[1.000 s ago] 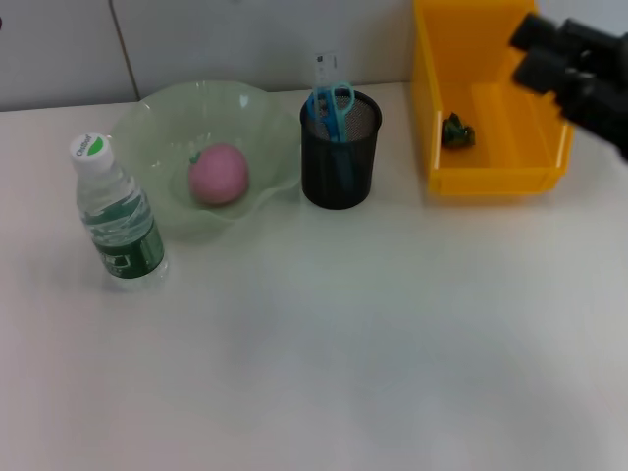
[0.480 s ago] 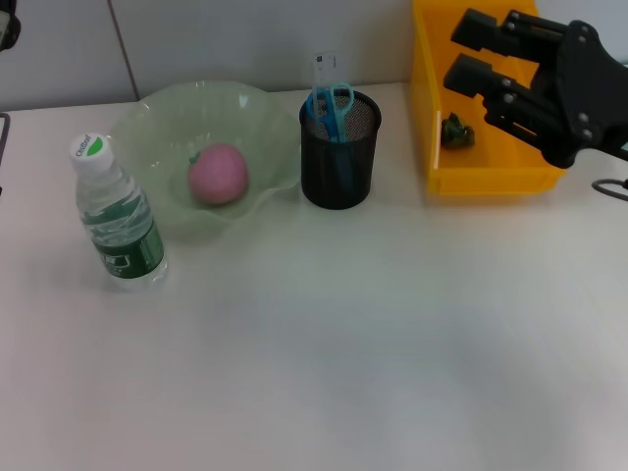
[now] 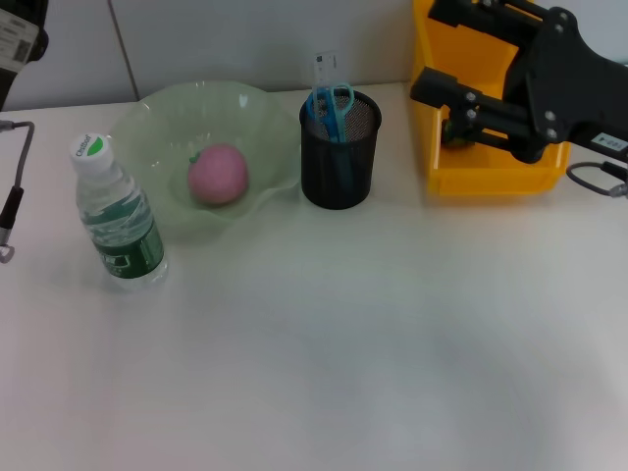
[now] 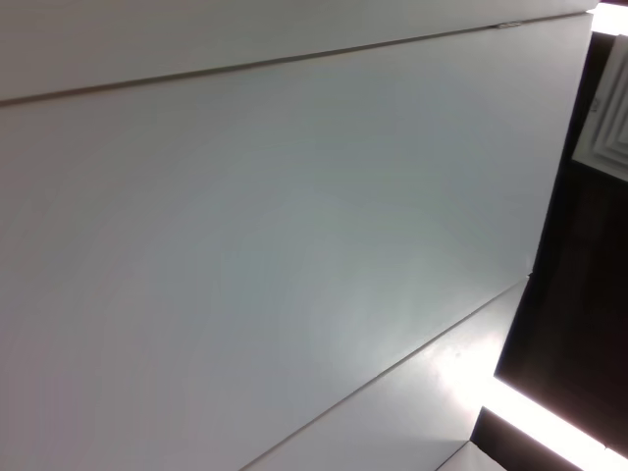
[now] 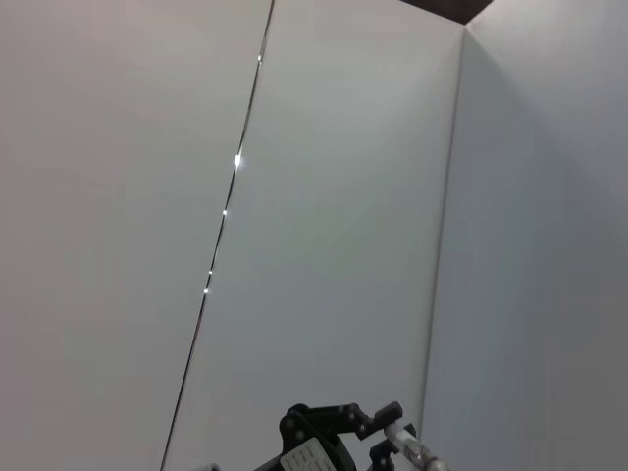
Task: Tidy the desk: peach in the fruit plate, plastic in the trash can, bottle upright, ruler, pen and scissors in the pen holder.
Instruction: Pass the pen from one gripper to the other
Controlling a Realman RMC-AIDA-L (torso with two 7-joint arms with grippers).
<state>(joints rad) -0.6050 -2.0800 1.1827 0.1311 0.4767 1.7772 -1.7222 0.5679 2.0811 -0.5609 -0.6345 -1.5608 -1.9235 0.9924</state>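
Observation:
A pink peach [image 3: 218, 174] lies in the pale green fruit plate [image 3: 157, 110]. The clear bottle [image 3: 118, 216] with a green label stands upright to the plate's left. A black mesh pen holder [image 3: 340, 162] holds blue-handled scissors [image 3: 335, 100] and a white ruler [image 3: 326, 65]; I cannot pick out the pen. A dark green scrap of plastic [image 3: 454, 132] lies in the yellow trash can [image 3: 491, 180]. My right gripper [image 3: 429, 49] hovers open over the can, empty. My left arm [image 3: 20, 34] is raised at the far left corner, and a black part of it [image 5: 339, 432] appears in the right wrist view.
A grey cable [image 3: 12, 196] hangs at the left edge of the white desk [image 3: 343, 343]. A wall rises behind the desk. The left wrist view holds only wall panels, ceiling and bright lights.
My right gripper has swung left and toward me over the yellow can, coming more fully into view. The left arm's end and its cable have come into view at the left edge.

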